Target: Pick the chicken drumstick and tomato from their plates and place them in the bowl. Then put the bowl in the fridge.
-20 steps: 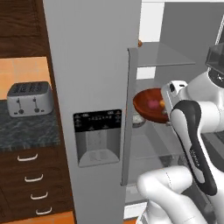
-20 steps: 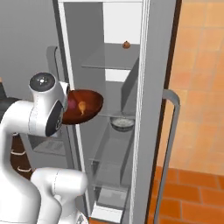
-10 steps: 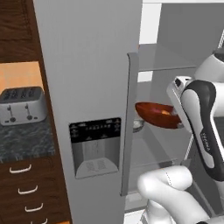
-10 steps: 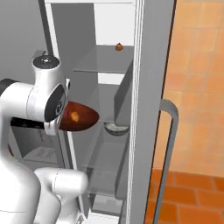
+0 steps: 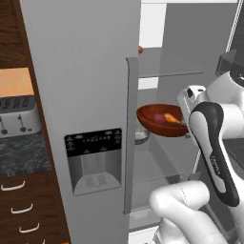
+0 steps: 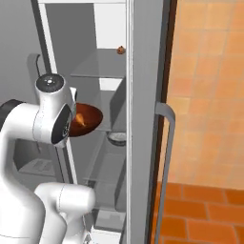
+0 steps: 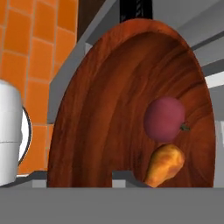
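Bowl (image 5: 161, 121) sits in the hand (image 7: 118, 176), clamped by its rim; in the hand view one fingertip shows against the near rim, inside face toward the camera. It hangs in the air in front of the open fridge (image 5: 86, 95), out ahead of the hand, not yet over the middle glass shelf (image 6: 102, 128) or resting on it, as far as I can tell.

Handling, my read: the bowl is stiff wood, light enough, with a glossy inside that may be slick, so a pinch on the rim is the only real hold and it leaves the bowl hanging off one edge. Any tilt sends the load rolling. The tomato (image 7: 165, 119) is round and loose, so it will roll first. The drumstick (image 7: 164, 165) is tapered and lies just below the tomato, nearer the hand, touching or nearly so. Keep the bowl level and set it flat before letting go.

Views: the hand view gives the grip and both items up close, but no shelf height. The left base view shows the bowl side-on with tomato (image 5: 157, 117) and drumstick (image 5: 170, 117) inside, and the fridge's shut left door with dispenser (image 5: 94, 159). The right base view shows the bowl (image 6: 86, 120) partly behind the arm, a small grey dish (image 6: 117, 138) on the shelf beyond it, a small brown thing (image 6: 121, 49) on the top shelf, and the open door's handle (image 6: 164, 157).
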